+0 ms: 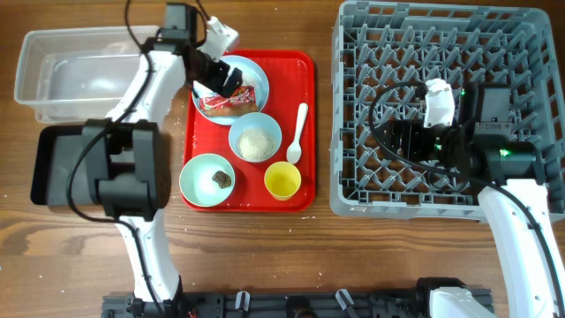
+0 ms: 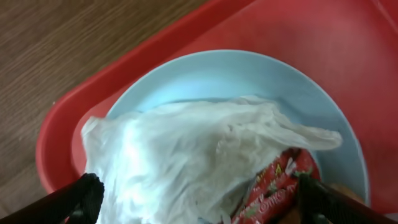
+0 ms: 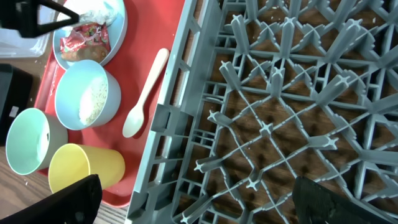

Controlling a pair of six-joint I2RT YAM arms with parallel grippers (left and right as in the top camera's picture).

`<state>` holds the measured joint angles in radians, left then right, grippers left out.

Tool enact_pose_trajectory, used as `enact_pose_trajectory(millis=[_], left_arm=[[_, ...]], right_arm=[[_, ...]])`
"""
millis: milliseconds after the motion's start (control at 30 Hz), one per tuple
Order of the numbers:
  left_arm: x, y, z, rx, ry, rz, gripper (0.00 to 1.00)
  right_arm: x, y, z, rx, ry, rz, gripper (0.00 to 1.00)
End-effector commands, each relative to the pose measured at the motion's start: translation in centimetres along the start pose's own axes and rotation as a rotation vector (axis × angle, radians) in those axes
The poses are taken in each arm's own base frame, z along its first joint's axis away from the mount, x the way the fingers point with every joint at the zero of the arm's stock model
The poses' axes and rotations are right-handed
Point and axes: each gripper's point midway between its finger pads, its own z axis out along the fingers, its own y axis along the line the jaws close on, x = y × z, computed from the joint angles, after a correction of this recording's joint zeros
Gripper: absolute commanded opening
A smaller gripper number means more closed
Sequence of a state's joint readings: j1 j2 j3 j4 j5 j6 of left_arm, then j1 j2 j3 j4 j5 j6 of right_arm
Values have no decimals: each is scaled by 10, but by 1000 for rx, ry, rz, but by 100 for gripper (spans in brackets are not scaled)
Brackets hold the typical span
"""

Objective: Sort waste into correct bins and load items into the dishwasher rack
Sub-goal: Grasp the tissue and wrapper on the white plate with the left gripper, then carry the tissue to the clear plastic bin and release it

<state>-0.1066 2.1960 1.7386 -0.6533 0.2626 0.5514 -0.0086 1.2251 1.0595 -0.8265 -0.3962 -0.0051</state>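
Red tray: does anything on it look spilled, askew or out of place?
Nothing spilled or tipped. Only waste stands out: napkin and wrapper heaped on the plate, rice in the blue bowl, a brown scrap in the mint-green bowl.

1. The snack wrapper (image 2: 274,184) carried white lettering on its red foil. It was crinkled and partly covered by the napkin (image 2: 186,149), so no whole word or brand could be read.
2. In the overhead and right wrist views the same wrapper's print was too small to read.
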Motion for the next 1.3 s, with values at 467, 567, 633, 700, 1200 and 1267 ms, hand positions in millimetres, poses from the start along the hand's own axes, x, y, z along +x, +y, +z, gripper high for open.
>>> enact_pose_trajectory(millis=[467,567,633,700,1200,1267], left_arm=[[37,-15,67,23,135,83,50],[41,-16,66,20,151,25,4],[41,-14,66,3,155,-55,4],[37,-11,61,-18,147,-123,4],[-55,84,-211,-348,-379,-484,4],[-31,119,-215,-411,-367,-545,4]], right_arm=[[-6,-5,-3,34,-12,1,100],[-6,-5,-3,34,-12,1,100],[-7,-5,-3,34,-16,-1,100],[-7,-5,-3,35,-17,-1,100],[-7,-5,-3,34,-17,2,100],[-8,-5,-3,34,-19,1,100]])
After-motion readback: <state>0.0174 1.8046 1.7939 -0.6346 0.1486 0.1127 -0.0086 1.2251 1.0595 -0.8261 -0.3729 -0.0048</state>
